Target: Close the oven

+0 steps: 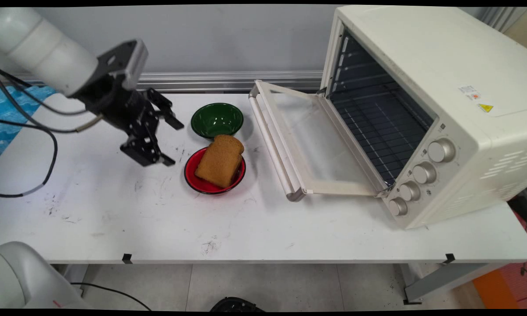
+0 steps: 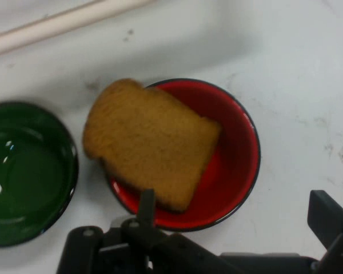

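Gripper hovers left of red bowl, fingers wide, empty. Bread slice leans in that bowl; green bowl just behind, oven right.

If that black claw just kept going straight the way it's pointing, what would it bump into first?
Most likely the slice of bread lying in the red bowl: the open gripper points at it in the hand view. How far off it is, I can't tell.
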Action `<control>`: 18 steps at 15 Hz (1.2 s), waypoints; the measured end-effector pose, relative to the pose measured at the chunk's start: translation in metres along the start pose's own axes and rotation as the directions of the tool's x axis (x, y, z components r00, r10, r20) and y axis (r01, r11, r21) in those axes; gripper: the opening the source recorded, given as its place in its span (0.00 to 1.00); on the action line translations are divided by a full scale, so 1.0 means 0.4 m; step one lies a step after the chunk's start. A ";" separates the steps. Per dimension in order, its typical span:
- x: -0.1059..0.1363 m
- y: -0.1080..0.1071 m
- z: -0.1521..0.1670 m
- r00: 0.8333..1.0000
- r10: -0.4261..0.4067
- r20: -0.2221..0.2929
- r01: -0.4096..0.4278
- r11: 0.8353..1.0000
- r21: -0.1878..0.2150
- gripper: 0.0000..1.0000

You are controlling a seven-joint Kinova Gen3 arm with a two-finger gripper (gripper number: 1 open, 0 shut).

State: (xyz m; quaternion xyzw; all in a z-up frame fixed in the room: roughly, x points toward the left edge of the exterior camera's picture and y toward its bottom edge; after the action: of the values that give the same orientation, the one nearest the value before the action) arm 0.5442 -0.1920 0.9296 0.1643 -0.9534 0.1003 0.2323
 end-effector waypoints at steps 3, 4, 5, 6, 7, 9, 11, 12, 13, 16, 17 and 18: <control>0.000 -0.036 -0.041 0.995 -0.100 -0.009 0.100 0.995 0.013 1.00; 0.001 -0.046 -0.053 0.991 -0.131 -0.013 0.131 0.991 0.016 1.00; 0.002 -0.056 -0.064 0.987 -0.159 -0.018 0.159 0.987 0.018 1.00; 0.002 -0.063 -0.072 0.983 -0.180 -0.022 0.181 0.983 0.019 1.00; 0.003 -0.071 -0.081 0.978 -0.205 -0.026 0.206 0.978 0.021 1.00; 0.004 -0.084 -0.094 0.971 -0.238 -0.034 0.239 0.971 0.025 1.00; 0.004 -0.093 -0.101 0.965 -0.260 -0.040 0.261 0.965 0.029 1.00; 0.004 -0.099 -0.106 0.961 -0.273 -0.044 0.274 0.961 0.032 1.00; 0.003 -0.104 -0.109 0.958 -0.285 -0.047 0.286 0.957 0.035 1.00; 0.002 -0.115 -0.112 0.947 -0.314 -0.060 0.317 0.947 0.043 1.00; 0.000 -0.118 -0.110 0.943 -0.325 -0.064 0.329 0.943 0.046 1.00; -0.001 -0.120 -0.107 0.940 -0.335 -0.070 0.338 0.940 0.048 1.00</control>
State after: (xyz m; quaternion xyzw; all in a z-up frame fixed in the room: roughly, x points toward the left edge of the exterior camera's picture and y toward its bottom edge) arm 0.5792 -0.2247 0.9722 0.3285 -0.9005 0.0922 0.2697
